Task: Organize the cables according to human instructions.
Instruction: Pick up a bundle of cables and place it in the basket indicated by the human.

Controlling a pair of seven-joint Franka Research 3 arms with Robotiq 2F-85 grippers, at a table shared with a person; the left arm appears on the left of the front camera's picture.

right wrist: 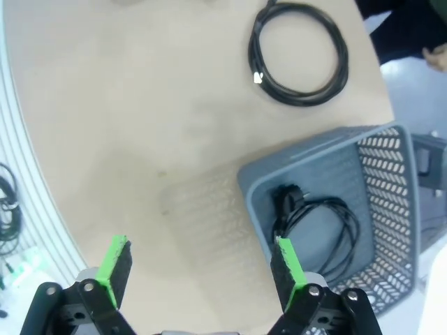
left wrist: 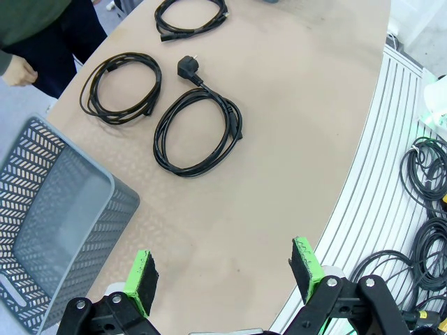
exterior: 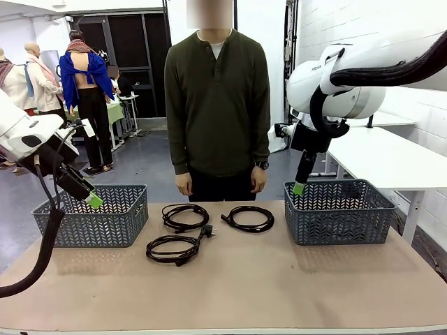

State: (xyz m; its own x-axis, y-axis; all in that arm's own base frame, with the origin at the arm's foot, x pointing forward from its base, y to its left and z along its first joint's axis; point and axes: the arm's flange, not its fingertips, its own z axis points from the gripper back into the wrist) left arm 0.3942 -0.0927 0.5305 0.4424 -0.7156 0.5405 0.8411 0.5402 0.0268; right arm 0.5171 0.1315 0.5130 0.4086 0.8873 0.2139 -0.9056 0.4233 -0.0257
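Three coiled black cables lie on the table: one (exterior: 185, 216) at centre left, one (exterior: 248, 218) to its right, and a nearer one (exterior: 174, 249) with a plug. The left wrist view shows them as the near coil (left wrist: 198, 131), the middle coil (left wrist: 120, 87) and the far coil (left wrist: 192, 15). Another cable (right wrist: 314, 223) lies inside the right basket (right wrist: 387, 181), and one coil (right wrist: 300, 52) rests on the table beside it. My left gripper (exterior: 91, 199) (left wrist: 223, 273) hangs open beside the left basket (exterior: 98, 220). My right gripper (exterior: 299, 187) (right wrist: 201, 269) is open above the right basket's near-left corner.
A person stands at the far side, hands (exterior: 185, 185) hanging down. Grey mesh baskets sit at the left (left wrist: 42, 181) and right (exterior: 335, 216) of the table. Loose cords (left wrist: 426, 209) lie on the floor past the table's edge.
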